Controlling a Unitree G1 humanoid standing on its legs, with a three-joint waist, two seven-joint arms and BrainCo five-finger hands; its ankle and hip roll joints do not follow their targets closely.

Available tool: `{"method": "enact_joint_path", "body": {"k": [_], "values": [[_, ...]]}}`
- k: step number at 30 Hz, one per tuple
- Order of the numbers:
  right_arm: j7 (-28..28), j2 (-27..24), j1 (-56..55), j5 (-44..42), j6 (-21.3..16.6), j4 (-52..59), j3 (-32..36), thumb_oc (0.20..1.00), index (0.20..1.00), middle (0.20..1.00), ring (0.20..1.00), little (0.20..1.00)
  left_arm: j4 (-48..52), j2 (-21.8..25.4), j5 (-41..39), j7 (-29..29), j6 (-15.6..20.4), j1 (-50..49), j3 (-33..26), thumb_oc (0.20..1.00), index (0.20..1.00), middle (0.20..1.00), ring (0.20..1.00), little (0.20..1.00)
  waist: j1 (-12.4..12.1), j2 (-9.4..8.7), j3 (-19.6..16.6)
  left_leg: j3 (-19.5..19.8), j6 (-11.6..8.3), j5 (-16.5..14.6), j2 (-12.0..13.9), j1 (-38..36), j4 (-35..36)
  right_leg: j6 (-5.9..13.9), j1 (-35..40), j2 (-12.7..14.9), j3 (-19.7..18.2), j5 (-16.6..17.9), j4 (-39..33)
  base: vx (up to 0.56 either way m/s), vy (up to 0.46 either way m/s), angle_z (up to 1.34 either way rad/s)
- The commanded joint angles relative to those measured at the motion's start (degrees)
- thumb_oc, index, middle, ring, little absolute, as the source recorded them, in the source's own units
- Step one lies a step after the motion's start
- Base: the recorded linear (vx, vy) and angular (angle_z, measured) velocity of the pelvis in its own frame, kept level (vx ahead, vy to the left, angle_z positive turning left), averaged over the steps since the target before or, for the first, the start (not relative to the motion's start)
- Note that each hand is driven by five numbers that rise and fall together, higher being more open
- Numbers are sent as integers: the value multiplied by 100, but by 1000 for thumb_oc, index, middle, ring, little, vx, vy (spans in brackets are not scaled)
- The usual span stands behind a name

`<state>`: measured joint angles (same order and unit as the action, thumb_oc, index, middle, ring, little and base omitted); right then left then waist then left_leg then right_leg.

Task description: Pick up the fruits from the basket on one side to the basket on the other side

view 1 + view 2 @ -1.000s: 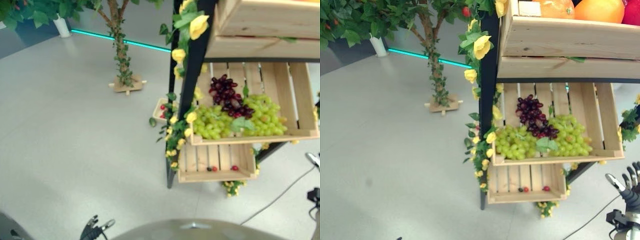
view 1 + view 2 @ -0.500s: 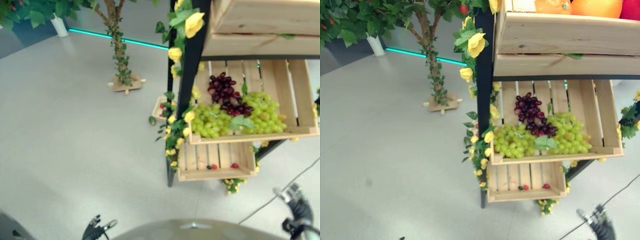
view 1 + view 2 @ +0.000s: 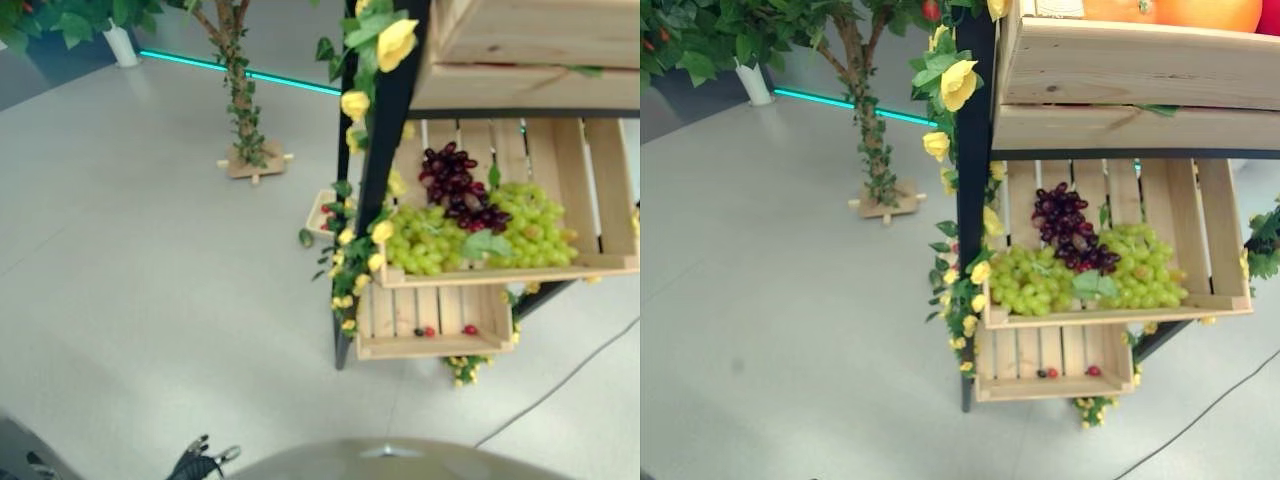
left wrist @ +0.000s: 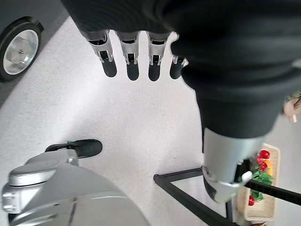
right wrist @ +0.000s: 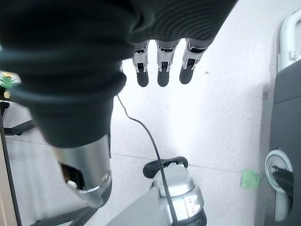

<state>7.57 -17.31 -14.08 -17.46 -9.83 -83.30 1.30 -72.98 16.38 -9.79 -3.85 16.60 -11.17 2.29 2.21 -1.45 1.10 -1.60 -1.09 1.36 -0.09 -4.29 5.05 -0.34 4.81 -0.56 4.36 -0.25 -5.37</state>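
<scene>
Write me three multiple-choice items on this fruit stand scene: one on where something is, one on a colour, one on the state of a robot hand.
1. Where do the dark purple grapes lie?
A. in the lowest crate
B. in the middle crate, among the green grapes
C. on the floor by the tree

2. What colour are the flowers along the stand's post?
A. yellow
B. blue
C. white

3. How is the right robot hand?
A. curled round a grape bunch
B. pinching a flower
C. open, holding nothing

Key:
1 B: the dark purple grapes rest against the green grapes in the middle crate.
2 A: the flowers are yellow.
3 C: the right robot hand has straight fingers over bare floor.
</scene>
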Motion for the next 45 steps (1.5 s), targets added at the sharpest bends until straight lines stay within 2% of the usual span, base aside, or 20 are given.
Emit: {"method": "enact_joint_path", "body": {"k": [1, 8, 23, 28, 33, 36, 39, 40, 42, 43, 44, 45], "values": [[-149, 65, 434, 80, 50, -96, -155, 1000, 1000, 1000, 1000, 1000, -265, -49, 126, -119, -144, 216, 32, 1000, 1000, 1000, 1000, 1000, -126, -96, -171, -19, 132, -379, -264, -1, -55, 482, -185, 143, 253, -57, 288, 6, -3, 6], [-237, 146, 636, 130, 156, -6, -350, 1000, 1000, 1000, 1000, 1000, -605, -102, 365, -185, -356, 353, 66, 1000, 1000, 1000, 1000, 1000, -189, -122, -243, 41, 128, -363, -273, 6, -54, 470, -155, 142, 303, -55, 266, -1, -2, 7], [-348, 244, 824, -1, 154, 158, -444, 1000, 1000, 1000, 1000, 1000, -879, -24, 590, -154, -449, 432, 25, 1000, 1000, 1000, 1000, 1000, -305, -202, -315, 203, 116, -351, -286, 1, -50, 456, -88, 143, 449, -109, 260, 12, -8, 4], [-419, 466, 1005, -41, 164, 294, -649, 1000, 1000, 1000, 1000, 1000, -943, 29, 640, -111, -482, 533, 51, 1000, 1000, 1000, 1000, 1000, -406, -252, -324, 352, 79, -348, -271, 46, -108, 423, -65, 161, 601, -194, 338, 20, -31, 18], [-546, 618, 1054, -133, 94, 738, -812, 1000, 1000, 1000, 1000, 1000, -1070, 163, 611, -42, -504, 707, 52, 1000, 1000, 1000, 1000, 1000, -713, -410, -239, 940, -86, -265, -304, 337, -378, 348, 40, 180, 1260, -303, 318, -26, -95, 62], [-584, 557, 1006, -170, 65, 914, -855, 1000, 1000, 1000, 1000, 1000, -994, 238, 491, 8, -483, 770, 5, 1000, 1000, 1000, 1000, 1000, -868, -426, -134, 1299, -124, -216, -369, 568, -566, 326, 63, 195, 1550, -322, 241, -64, -89, 108], [-636, 427, 1033, -199, 42, 1005, -849, 1000, 1000, 1000, 1000, 1000, -885, 252, 351, 82, -463, 838, 14, 1000, 1000, 1000, 1000, 1000, -1020, -376, 68, 1567, -233, -170, -423, 825, -778, 296, 99, 212, 1823, -356, 172, -101, -57, 92], [-683, 363, 1058, -162, 30, 992, -894, 1000, 1000, 1000, 1000, 1000, -794, 115, 174, 261, -462, 906, 116, 1000, 1000, 1000, 1000, 1000, -1039, -342, 89, 1647, -242, -109, -440, 910, -776, 296, 90, 221, 1927, -345, 157, -86, -21, 74], [-653, 310, 970, -179, 27, 1148, -935, 1000, 1000, 1000, 1000, 1000, -632, 10, -46, 268, -514, 1098, 215, 1000, 1000, 1000, 1000, 1000, -1014, -266, 167, 1631, -305, -29, -394, 981, -761, 273, 110, 222, 2042, -361, 144, -102, 18, 80], [-647, 189, 942, -198, 36, 1265, -822, 1000, 1000, 1000, 1000, 1000, -373, 120, 67, 205, -411, 979, 251, 1000, 1000, 1000, 1000, 1000, -1042, -209, 205, 1623, -327, 47, -398, 1072, -759, 292, 74, 250, 2139, -339, 152, -133, 36, 62], [-620, 75, 784, -152, -2, 1383, -719, 1000, 1000, 1000, 1000, 1000, -306, 122, -149, 102, -507, 762, 127, 1000, 1000, 1000, 1000, 1000, -1062, -153, 278, 1603, -348, 61, -382, 1120, -782, 288, 50, 264, 2172, -345, 186, -145, 66, 32], [-563, -77, 593, -80, -12, 1616, -643, 1000, 1000, 1000, 1000, 1000, 119, 86, -326, 25, -416, 469, 175, 1000, 1000, 1000, 1000, 1000, -1013, -82, 305, 1600, -341, 109, -382, 1182, -788, 293, -16, 286, 2221, -322, 224, -108, 43, 19]]}}
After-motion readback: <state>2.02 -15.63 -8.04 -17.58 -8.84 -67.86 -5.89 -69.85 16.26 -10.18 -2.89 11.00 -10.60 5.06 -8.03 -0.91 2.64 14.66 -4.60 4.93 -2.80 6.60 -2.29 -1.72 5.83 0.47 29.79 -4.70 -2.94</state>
